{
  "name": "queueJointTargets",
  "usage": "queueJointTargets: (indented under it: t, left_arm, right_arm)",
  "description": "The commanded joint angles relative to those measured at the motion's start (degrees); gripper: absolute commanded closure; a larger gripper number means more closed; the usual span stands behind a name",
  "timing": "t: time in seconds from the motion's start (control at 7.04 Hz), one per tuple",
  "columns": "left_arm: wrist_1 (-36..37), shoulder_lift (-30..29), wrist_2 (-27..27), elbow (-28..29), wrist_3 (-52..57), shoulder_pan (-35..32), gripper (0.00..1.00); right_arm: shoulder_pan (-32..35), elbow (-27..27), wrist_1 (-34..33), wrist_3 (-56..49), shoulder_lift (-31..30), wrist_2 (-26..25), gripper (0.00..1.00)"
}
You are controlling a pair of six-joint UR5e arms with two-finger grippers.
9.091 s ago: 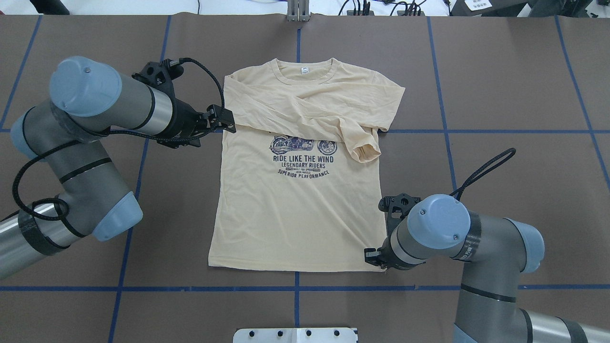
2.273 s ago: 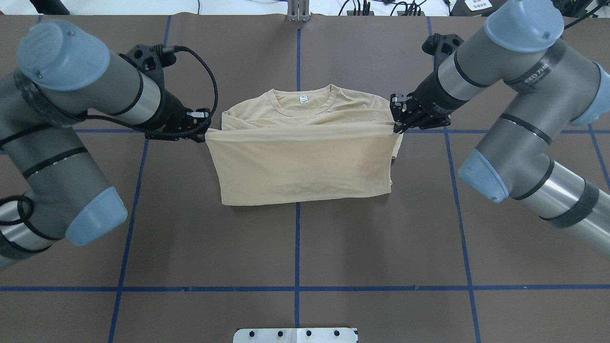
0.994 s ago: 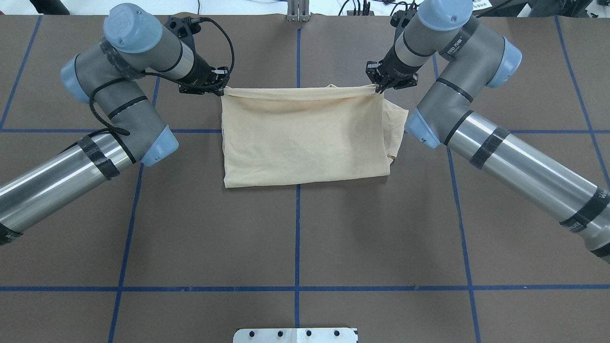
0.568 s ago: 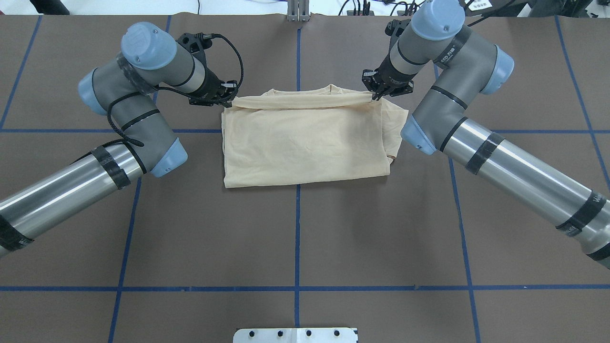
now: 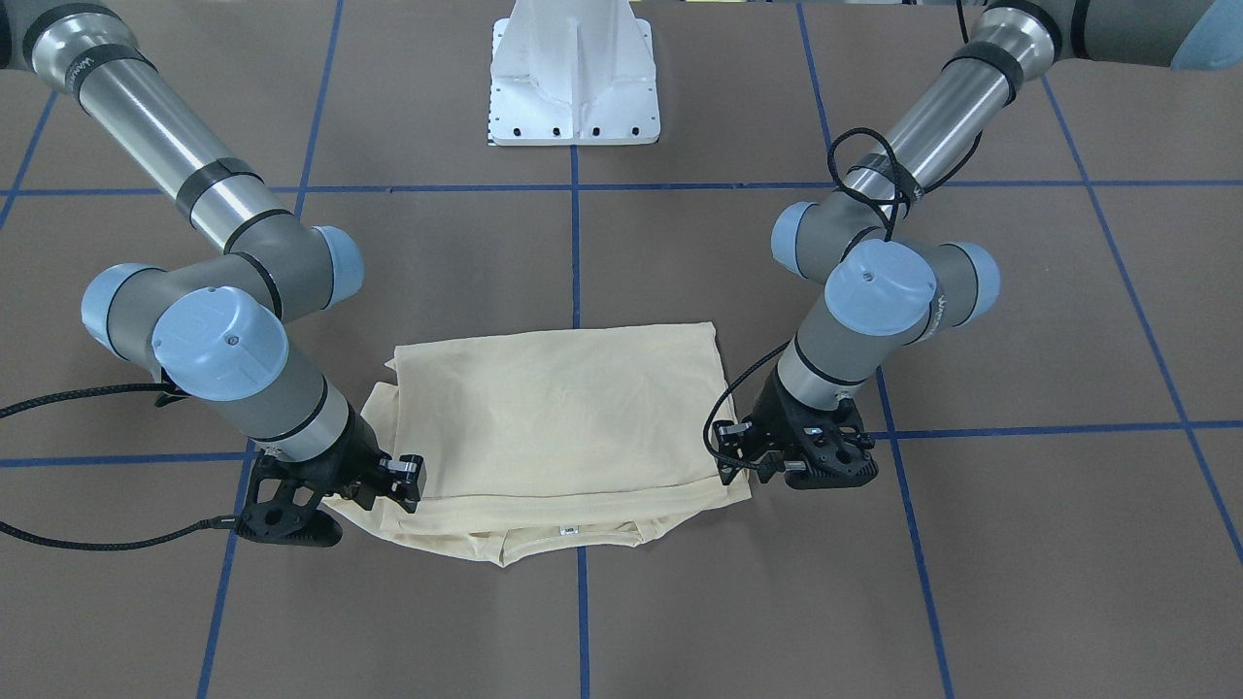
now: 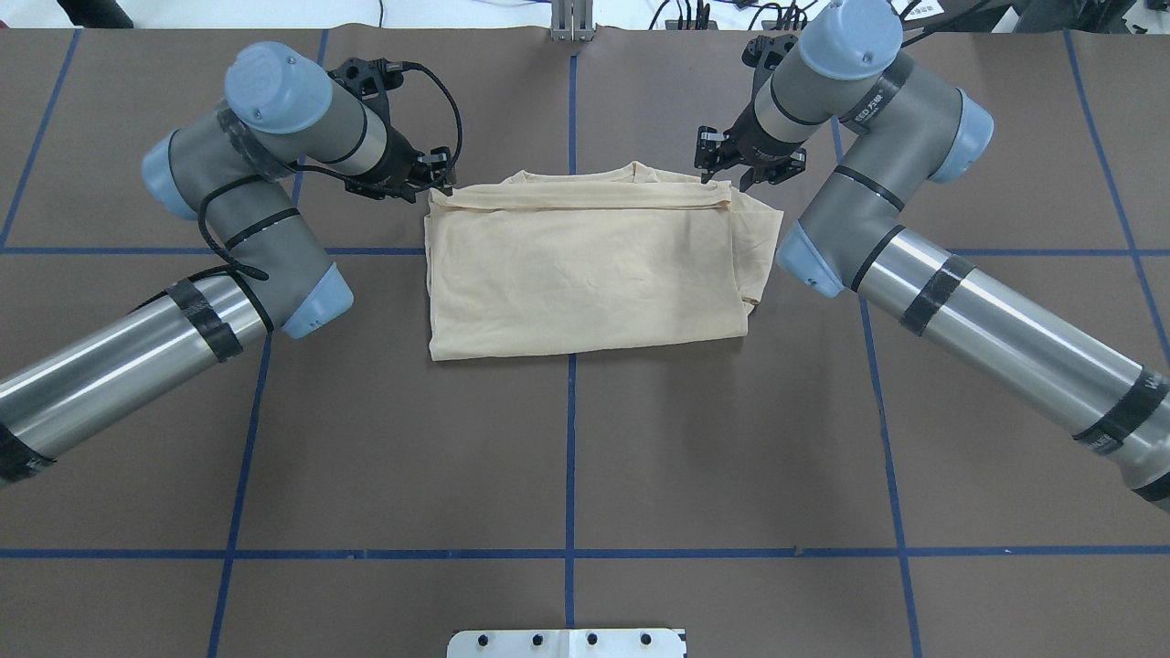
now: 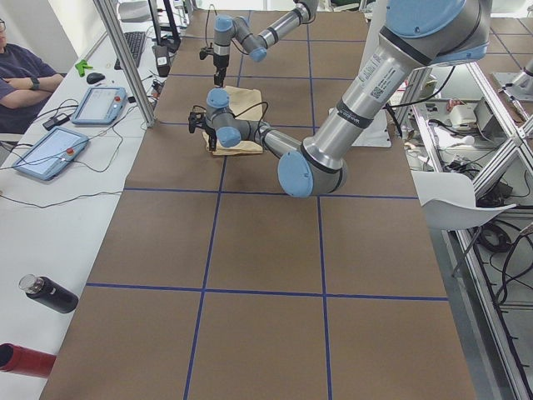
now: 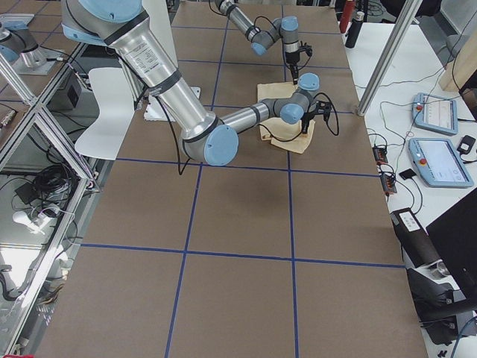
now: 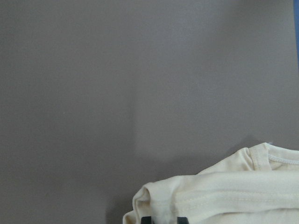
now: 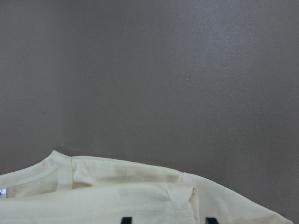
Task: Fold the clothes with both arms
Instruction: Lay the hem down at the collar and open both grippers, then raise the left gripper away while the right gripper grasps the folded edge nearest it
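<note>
The folded shirt runs left-right; right gripper, jaws spread, sits at its far-right corner; left gripper straddles the far-left corner, grip unclear.

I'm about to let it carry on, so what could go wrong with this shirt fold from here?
A hem corner of the shirt sits between the left fingers; if it snags when that arm pulls away, the fold may drag open. Sleeve fabric sticks out past the fold's edge on the right arm side, so the next fold may come out lopsided.
</note>
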Motion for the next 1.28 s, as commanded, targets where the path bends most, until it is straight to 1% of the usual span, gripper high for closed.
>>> queueJointTargets:
  t: [0.0, 0.14, 0.43, 0.57, 0.71, 0.85, 0.99, 1.14]
  left_arm:
    - [0.2, 3.4, -0.3, -3.2, 1.1, -3.3, 0.01]
    - [2.1, 5.6, -0.1, -6.8, 6.0, -3.7, 0.01]
    - [7.6, 6.3, 0.0, -12.9, 6.7, -3.9, 0.01]
    - [10.1, 6.3, 0.0, -15.7, 6.7, -3.8, 0.01]
    - [11.1, 6.3, 0.0, -17.1, 6.6, -3.8, 0.01]
    - [11.1, 6.3, 0.1, -17.3, 6.5, -3.7, 0.01]
    - [11.1, 6.2, 0.1, -17.5, 6.5, -3.7, 0.01]
    - [11.1, 6.3, 0.2, -17.7, 6.6, -3.7, 0.01]
  right_arm:
    - [0.5, 4.7, 0.3, -1.5, -3.1, 3.1, 0.0]
    - [0.3, 10.6, -0.6, -0.8, -6.9, 4.3, 0.01]
    - [-2.1, 19.2, -1.7, 6.8, -13.4, 4.6, 0.01]
    - [-4.0, 21.1, -3.7, 7.4, -15.3, 4.5, 0.01]
    - [-6.3, 20.9, -3.9, 7.5, -15.9, 4.0, 0.02]
    - [-8.6, 20.3, -4.0, 7.5, -15.9, 3.3, 0.02]
    - [-9.4, 20.5, -6.0, 7.5, -15.3, 2.6, 0.04]
    - [-9.6, 21.1, -7.5, 7.4, -15.0, 2.6, 0.1]
